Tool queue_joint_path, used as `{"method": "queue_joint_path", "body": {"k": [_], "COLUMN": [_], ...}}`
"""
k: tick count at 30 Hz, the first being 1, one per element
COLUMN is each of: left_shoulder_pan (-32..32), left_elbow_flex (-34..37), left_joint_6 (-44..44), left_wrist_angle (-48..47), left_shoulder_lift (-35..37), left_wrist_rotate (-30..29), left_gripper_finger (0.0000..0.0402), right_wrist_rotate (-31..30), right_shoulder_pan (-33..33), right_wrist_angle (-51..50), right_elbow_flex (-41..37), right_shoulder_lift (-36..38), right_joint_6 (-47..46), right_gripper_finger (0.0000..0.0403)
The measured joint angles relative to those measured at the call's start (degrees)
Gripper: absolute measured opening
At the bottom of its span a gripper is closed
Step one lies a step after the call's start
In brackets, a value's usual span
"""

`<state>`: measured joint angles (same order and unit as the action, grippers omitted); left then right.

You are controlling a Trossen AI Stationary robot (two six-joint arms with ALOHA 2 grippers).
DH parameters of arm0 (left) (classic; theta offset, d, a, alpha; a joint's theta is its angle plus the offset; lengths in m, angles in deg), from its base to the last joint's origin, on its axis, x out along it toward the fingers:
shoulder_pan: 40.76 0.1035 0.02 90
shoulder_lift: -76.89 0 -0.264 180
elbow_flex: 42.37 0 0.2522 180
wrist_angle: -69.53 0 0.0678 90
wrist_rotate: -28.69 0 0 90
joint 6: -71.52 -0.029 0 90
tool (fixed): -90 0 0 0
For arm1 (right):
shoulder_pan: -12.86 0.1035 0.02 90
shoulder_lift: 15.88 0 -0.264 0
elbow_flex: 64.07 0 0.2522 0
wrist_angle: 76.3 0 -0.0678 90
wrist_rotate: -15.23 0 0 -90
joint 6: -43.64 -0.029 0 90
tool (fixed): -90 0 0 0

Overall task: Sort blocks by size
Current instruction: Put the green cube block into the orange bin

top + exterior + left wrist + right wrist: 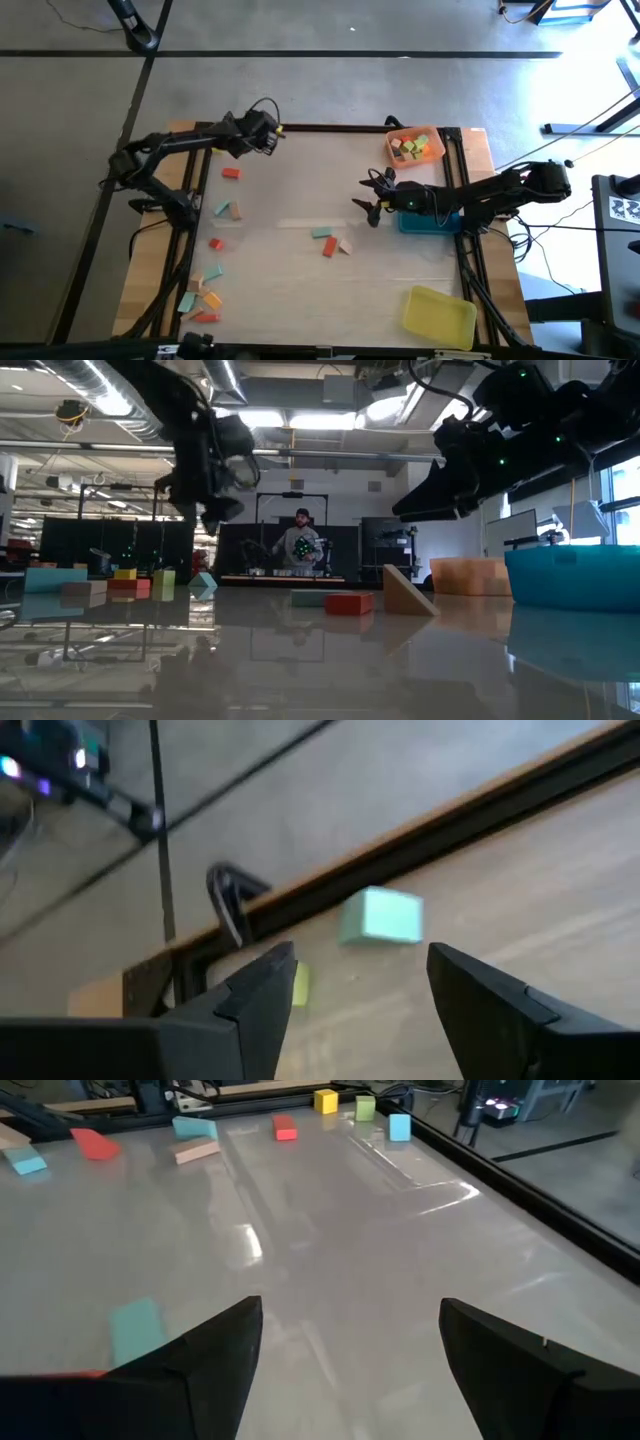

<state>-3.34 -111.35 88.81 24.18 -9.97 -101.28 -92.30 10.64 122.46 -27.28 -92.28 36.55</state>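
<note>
Hands both open: left hand point(272, 141) at table's far edge, right hand point(372, 196) over bare centre.

A robotics lab: exposed ceiling ducts point(90, 400), equipment racks point(385, 545), a person point(302, 545) at another bench.

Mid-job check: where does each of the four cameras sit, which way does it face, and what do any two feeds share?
High view: overhead, straight down on the table; both arms show.
Low view: tabletop height, facing the room; both arms enter from above.
Left wrist view: looks past the open left end effector at a teal cube by the table's edge.
Right wrist view: looks past the open right end effector across the table.
Shared: the red block appears in high and low views.
</note>
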Motion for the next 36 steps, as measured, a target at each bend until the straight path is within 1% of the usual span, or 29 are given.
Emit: {"method": "queue_joint_path", "body": {"k": [4,7,10,15,18,26,33,36], "left_shoulder_pan": [4.2,6.6,8.5,10.5,11.6,14.7,15.9,15.5], "left_elbow_flex": [0.0,-0.8,-3.1,-6.5,-7.4,-7.4,-7.4,-7.4], "left_joint_6": [-1.7,-2.9,-3.9,-7.2,-7.6,-7.4,-8.4,-10.2], "left_wrist_angle": [-1.8,-4.8,-8.0,-8.5,-8.4,-12.3,-11.0,-11.6], "left_shoulder_lift": [-3.3,-5.6,-8.2,-12.2,-14.1,-17.7,-17.9,-17.8], "left_wrist_rotate": [0.7,0.8,0.8,0.8,0.8,0.3,0.2,2.8], "left_gripper_finger": [0.0178,0.0138,0.0094,0.0033,0.0008,0.0002,0.0003,0.0001], "right_wrist_rotate": [-0.3,-0.3,-0.3,-1.5,-1.5,-1.4,-1.3,-1.3], "right_shoulder_pan": [0.0,0.0,0.0,0.0,0.0,0.0,0.0,0.0], "right_wrist_angle": [0.0,0.2,0.6,0.6,0.5,0.4,0.4,0.1], "right_elbow_flex": [0.0,0.0,0.0,0.0,0.0,0.0,0.0,0.0], "right_shoulder_lift": [0.0,0.0,0.0,0.0,0.0,0.0,0.0,0.0], "right_joint_6": [1.2,1.5,1.6,1.6,1.5,1.5,1.4,1.4], "right_gripper_finger": [0.0301,0.0301,0.0301,0.0301,0.0301,0.0301,0.0301,0.0301]}}
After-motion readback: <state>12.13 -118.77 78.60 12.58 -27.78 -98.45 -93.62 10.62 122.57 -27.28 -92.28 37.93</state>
